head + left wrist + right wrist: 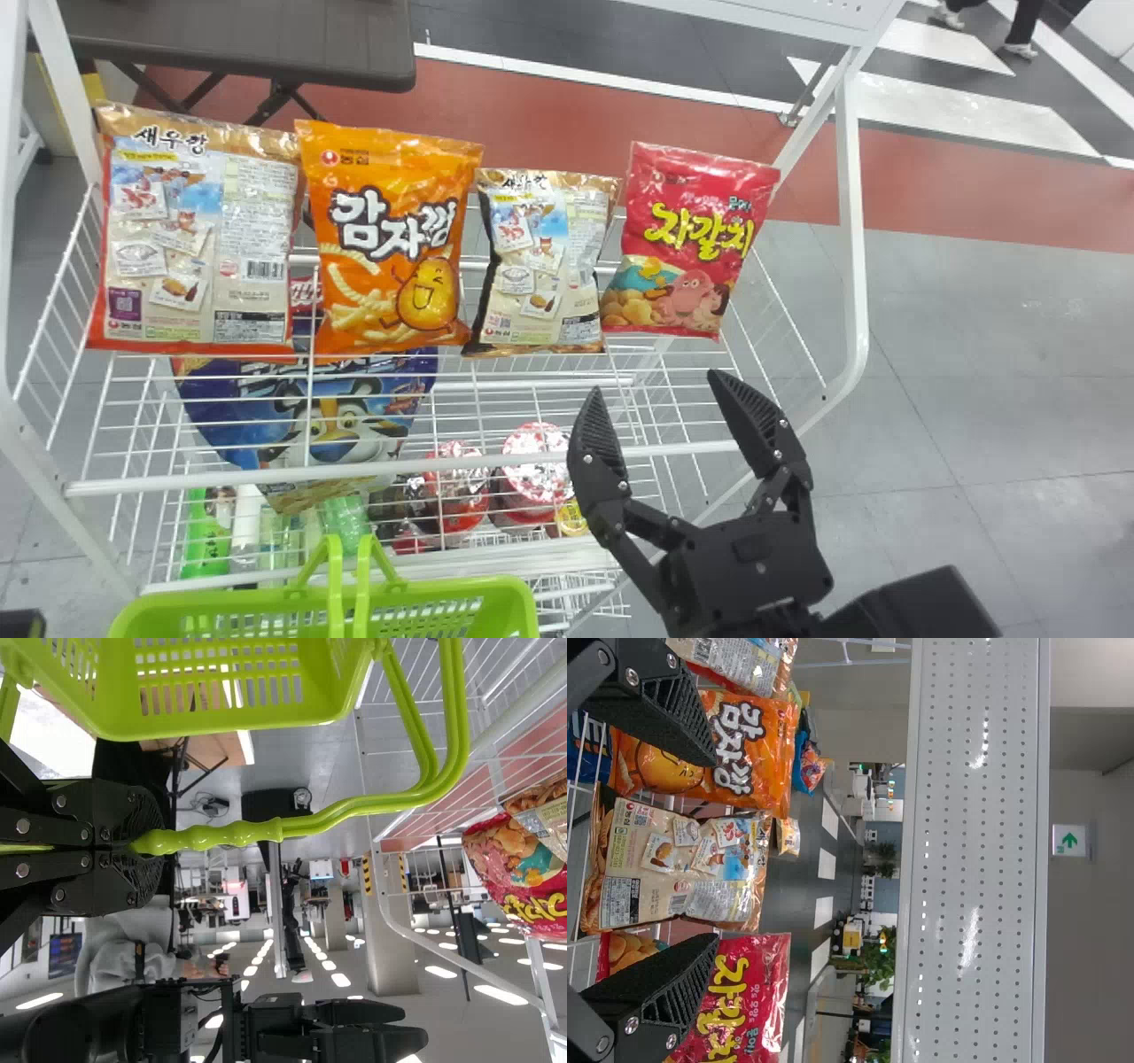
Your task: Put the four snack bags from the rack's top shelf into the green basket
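Four snack bags stood in a row on the rack's top shelf (638, 450). From the shelf's left end: beige bag (195, 239), back panel out, then orange bag (390, 239) right up against it, then smaller beige bag (545, 266) with dark edging, then red bag (691, 239) at the shelf's right end, leaning a bit, set a little apart from its neighbour.

Right tool (655, 381): wide open, nothing gripped, at the near right part of the shelf, on the robot's side of the bags. Contact with the shelf's front rail: cannot tell. In the right wrist view one finger covered part of the red bag, the other part of the orange bag.

Left tool (149, 843): closed on the handle (213, 838) of the green basket (266, 598). Basket hung low on the near side of the shelf, towards its left half, handle raised.

In the way: the shelf's wire front, between basket and bags. White perforated panel (974, 815) ran above the shelf on its far side.

Below the shelf, seen through the wires: big blue bag (332, 430) with a tiger picture under the left half; cup noodles (536, 487) with red-patterned lids nearer the middle; green bottle (205, 540) under the left end. Dark table (239, 44) beyond the shelf, far left.
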Robot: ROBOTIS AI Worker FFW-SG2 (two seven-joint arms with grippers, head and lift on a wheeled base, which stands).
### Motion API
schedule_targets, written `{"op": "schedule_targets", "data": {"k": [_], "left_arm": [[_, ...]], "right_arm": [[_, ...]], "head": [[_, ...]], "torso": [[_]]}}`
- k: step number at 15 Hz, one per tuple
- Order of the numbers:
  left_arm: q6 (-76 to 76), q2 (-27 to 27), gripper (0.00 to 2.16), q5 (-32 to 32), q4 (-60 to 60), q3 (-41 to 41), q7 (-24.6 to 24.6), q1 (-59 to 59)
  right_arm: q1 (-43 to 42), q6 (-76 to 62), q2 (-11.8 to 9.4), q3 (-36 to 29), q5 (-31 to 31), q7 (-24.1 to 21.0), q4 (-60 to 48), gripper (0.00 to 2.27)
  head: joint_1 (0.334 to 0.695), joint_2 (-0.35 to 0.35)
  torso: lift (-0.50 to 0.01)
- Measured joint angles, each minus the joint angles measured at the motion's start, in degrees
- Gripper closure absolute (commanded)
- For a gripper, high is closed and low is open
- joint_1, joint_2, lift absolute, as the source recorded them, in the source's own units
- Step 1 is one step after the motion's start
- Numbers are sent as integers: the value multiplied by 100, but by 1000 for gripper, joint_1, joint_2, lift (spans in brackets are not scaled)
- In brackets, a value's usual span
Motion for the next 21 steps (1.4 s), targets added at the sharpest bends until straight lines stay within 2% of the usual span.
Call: {"op": "schedule_targets", "data": {"k": [10,14,19,20,21], "left_arm": [[0,-18,2145,118,11,91,69,28],[0,-11,2145,147,-71,61,196,105],[0,24,2145,175,-97,-11,236,106],[0,23,2145,180,-84,-15,236,102],[0,20,2145,182,-71,-23,229,100]], "right_arm": [[-68,-27,-5,8,-1,2,96,124],[-1001,224,-5,259,-77,99,676,124],[-3044,1883,29,1332,-151,98,1524,124],[-3387,2229,67,1540,-147,97,1660,124],[-3762,2585,144,1764,-140,101,1839,124]], "head": [[695,-350],[695,-350],[695,-146],[695,-69],[695,-37]], "torso": [[0],[0],[0],[0],[0]]}}
